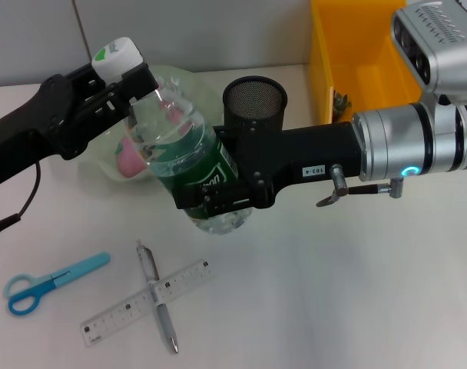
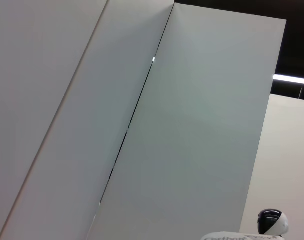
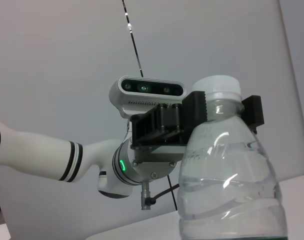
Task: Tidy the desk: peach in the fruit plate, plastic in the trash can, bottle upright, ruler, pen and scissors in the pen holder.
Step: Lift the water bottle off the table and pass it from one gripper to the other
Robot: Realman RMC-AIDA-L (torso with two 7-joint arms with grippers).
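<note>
While clamped at neck by left gripper (image 1: 130, 81) and at green-labelled waist by right gripper (image 1: 218, 201): clear, white-capped plastic water bottle (image 1: 189, 154), light, slick, crushable; best gripped mid-body.

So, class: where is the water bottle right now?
In the head view, the bottle is held above the desk's middle by both grippers, left gripper at its neck, right gripper around its body.

Bright, even light falls from overhead; the worktop (image 1: 333, 292) shows only soft shadows, and a ceiling strip light (image 2: 292, 78) glares.
</note>
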